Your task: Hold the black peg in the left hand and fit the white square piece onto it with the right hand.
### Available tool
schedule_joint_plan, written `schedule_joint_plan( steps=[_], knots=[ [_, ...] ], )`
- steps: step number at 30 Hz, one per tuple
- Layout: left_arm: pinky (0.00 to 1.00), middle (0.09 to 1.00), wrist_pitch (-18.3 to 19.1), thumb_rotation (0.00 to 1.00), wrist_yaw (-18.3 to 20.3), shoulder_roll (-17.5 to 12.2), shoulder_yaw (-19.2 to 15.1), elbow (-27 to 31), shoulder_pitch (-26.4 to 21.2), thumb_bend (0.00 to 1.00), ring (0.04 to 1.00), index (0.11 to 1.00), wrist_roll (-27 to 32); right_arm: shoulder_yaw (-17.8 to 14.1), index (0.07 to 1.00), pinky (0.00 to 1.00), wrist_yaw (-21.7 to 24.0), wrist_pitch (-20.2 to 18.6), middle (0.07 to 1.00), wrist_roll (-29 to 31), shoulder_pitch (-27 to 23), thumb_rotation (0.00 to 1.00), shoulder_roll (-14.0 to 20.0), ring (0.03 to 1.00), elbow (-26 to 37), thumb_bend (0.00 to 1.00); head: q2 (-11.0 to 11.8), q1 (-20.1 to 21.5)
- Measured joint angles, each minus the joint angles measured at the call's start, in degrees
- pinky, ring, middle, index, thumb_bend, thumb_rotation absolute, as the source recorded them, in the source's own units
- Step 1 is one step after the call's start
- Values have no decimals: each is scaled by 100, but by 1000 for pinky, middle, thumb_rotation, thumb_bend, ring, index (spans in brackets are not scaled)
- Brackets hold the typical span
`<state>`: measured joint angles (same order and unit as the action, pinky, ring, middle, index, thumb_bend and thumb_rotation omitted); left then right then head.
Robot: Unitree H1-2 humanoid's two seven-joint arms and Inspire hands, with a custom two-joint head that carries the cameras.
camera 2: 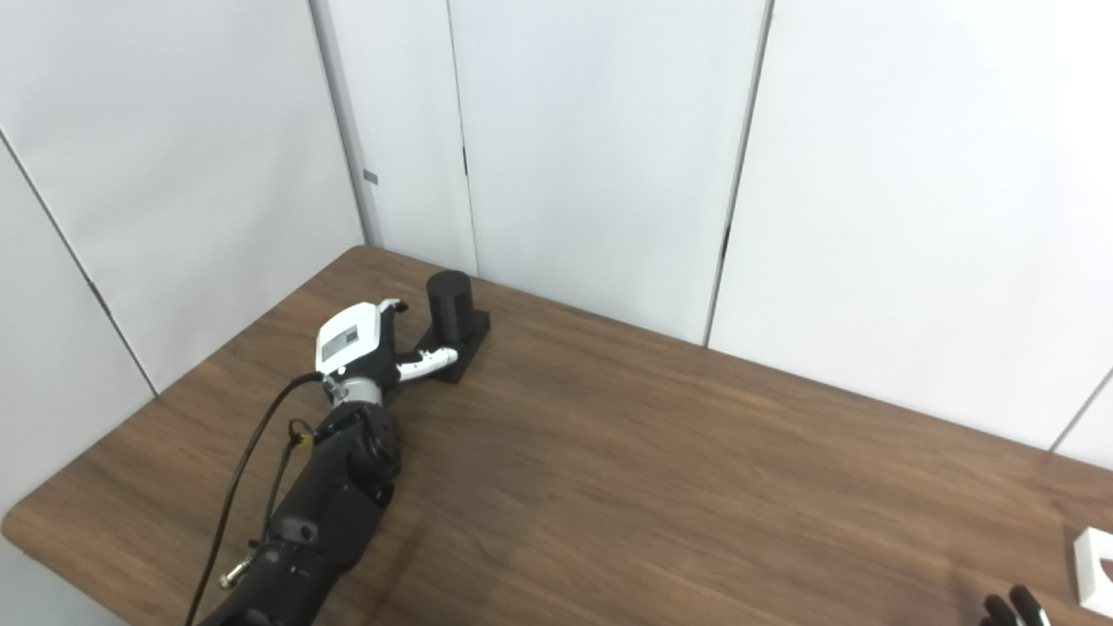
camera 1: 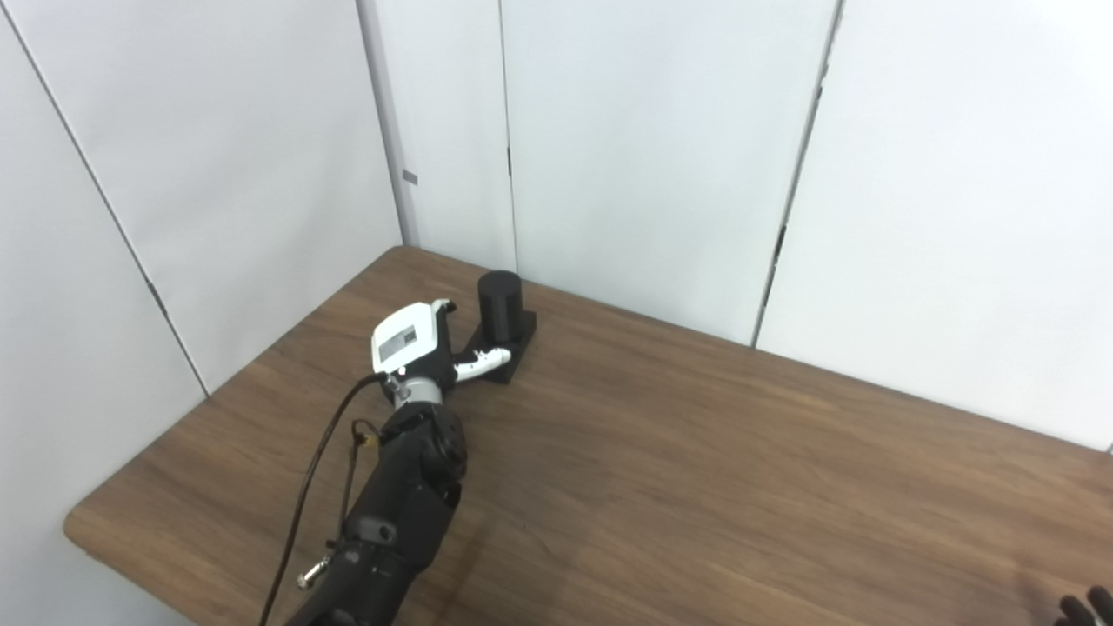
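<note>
The black peg (camera 1: 500,306), a short upright cylinder on a flat black base, stands at the table's far left corner. My left hand (camera 1: 417,343) reaches up to its near-left side, fingers spread, with the thumb (camera 1: 481,358) lying across the front of the base; no grasp has closed on the peg. The white square piece (camera 2: 1094,565) lies at the table's right edge, cut off by the frame. Of my right hand (camera 2: 1013,607) only dark fingertips show at the bottom right, just left of that piece.
The brown wooden table (camera 1: 696,469) fills the lower part of both views. White wall panels (camera 1: 652,148) rise right behind the peg and along the left side.
</note>
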<state>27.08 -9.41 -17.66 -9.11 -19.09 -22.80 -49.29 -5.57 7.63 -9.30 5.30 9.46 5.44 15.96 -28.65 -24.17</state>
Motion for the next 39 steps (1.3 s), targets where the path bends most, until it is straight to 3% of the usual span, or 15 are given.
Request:
schedule_joint_plan(
  steps=[7,18,30,39],
  knots=[
    [825,863,2,640,407,193,-313,306,-9,840,870,827,-499,12,991,853,-1,1,956,-39,3,1000,8,966,5,725,-27,26],
    [798,867,2,634,838,505,-608,170,-94,849,861,835,-1131,16,988,879,-1,-77,961,0,4,1000,7,976,49,719,-44,44],
    [788,876,2,622,840,774,-784,-51,-252,861,854,874,-1454,36,983,875,-1,-141,958,-24,6,1000,7,970,105,705,-71,70],
    [767,860,1,617,796,798,-814,-201,-348,874,843,842,-1572,47,986,881,-1,-150,962,-67,7,1000,8,972,120,700,-79,70]
  ],
)
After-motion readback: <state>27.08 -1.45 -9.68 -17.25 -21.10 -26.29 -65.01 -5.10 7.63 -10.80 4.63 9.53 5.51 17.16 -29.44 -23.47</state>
